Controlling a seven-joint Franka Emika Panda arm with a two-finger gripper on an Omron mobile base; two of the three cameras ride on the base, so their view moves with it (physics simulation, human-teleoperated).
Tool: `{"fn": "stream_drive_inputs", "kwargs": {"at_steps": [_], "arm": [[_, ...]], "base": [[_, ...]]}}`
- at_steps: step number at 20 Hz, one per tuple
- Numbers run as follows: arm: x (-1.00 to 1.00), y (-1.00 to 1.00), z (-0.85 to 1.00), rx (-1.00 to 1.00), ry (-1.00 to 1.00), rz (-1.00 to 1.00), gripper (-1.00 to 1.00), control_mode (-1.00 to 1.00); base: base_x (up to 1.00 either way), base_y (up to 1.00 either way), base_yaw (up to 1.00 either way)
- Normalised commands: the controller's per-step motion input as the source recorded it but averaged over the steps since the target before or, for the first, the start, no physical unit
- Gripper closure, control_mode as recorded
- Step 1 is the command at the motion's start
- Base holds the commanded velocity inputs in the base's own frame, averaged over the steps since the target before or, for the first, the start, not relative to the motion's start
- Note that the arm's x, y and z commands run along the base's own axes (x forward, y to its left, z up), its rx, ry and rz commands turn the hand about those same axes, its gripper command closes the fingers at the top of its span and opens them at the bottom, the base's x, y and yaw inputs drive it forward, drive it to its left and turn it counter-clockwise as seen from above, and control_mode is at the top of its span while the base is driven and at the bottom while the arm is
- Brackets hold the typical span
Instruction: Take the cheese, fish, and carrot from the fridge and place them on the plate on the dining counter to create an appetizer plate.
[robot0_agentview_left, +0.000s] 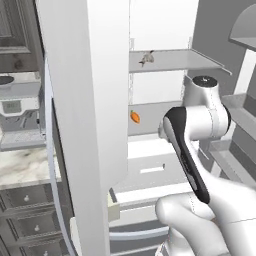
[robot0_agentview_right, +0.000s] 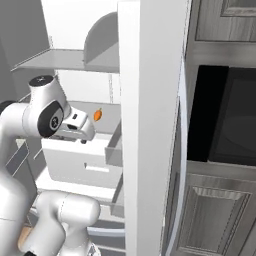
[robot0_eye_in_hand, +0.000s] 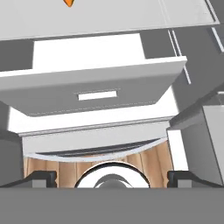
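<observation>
Our gripper (robot0_eye_in_hand: 112, 177) is wide open w/ nothing held, facing the open fridge (robot0_agentview_left: 165, 30) to reach in. Carrot (robot0_agentview_left: 135, 117) sits on the middle shelf, fish (robot0_agentview_left: 146, 58) on the shelf above; cheese unseen.

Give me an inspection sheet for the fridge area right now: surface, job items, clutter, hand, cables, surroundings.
Surface: grey fridge shelf, white drawer below.
Job's things: fish on the upper shelf; carrot on the shelf below; cheese and plate, nothing seen.
Clutter: nothing seen.
Hand: hand open, holding nothing, pointing down over the drawer front.
Cables: nothing seen.
Surroundings: fridge open; dark oven to its right; marble counter to its left.
</observation>
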Motion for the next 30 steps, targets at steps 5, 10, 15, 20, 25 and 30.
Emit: {"fn": "stream_drive_inputs", "kwargs": {"at_steps": [5,10,15,20,25,30], "arm": [[0.13,0.01,0.00,0.00,0.00,0.00,-1.00,-1.00],[-0.44,0.00,0.36,0.00,-0.38,0.00,-1.00,-1.00],[-0.49,0.00,0.75,0.00,-0.55,0.00,-1.00,-1.00],[0.05,0.01,0.93,0.00,-0.32,0.00,-1.00,-1.00],[0.44,0.21,0.98,-0.01,-0.10,0.00,-1.00,-1.00],[0.89,0.27,0.67,0.00,0.00,0.00,-1.00,-1.00]], "base": [[0.45,0.13,0.00],[0.00,0.00,0.00],[0.00,0.00,0.00],[0.00,0.00,0.00],[0.00,0.00,0.00],[0.00,0.00,0.00]]}}
